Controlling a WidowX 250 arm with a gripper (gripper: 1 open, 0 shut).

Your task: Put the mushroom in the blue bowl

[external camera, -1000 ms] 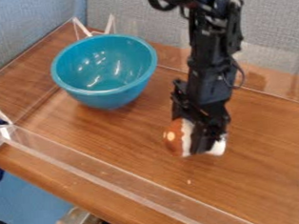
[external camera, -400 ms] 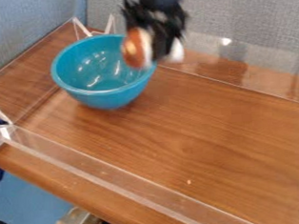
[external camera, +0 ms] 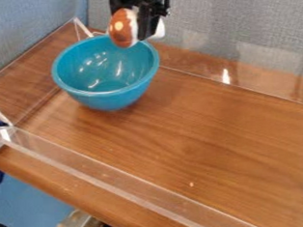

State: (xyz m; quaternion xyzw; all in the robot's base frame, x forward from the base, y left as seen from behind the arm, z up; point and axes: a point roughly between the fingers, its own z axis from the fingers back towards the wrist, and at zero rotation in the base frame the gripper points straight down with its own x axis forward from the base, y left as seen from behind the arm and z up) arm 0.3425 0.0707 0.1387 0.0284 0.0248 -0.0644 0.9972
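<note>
The mushroom, with an orange-brown cap and a pale stem, hangs in the air above the far rim of the blue bowl. My gripper is shut on it, coming down from the top edge of the view with only its dark fingers showing. The turquoise bowl stands on the left part of the wooden table and has nothing in it. The mushroom is above the bowl's back edge, apart from it.
A clear acrylic wall runs around the wooden tabletop, with a low front pane and a back pane. A grey-blue partition stands behind.
The gripper lifted the mushroom off the table at the right of centre and carried it up and left, to a spot above the bowl's far rim.
</note>
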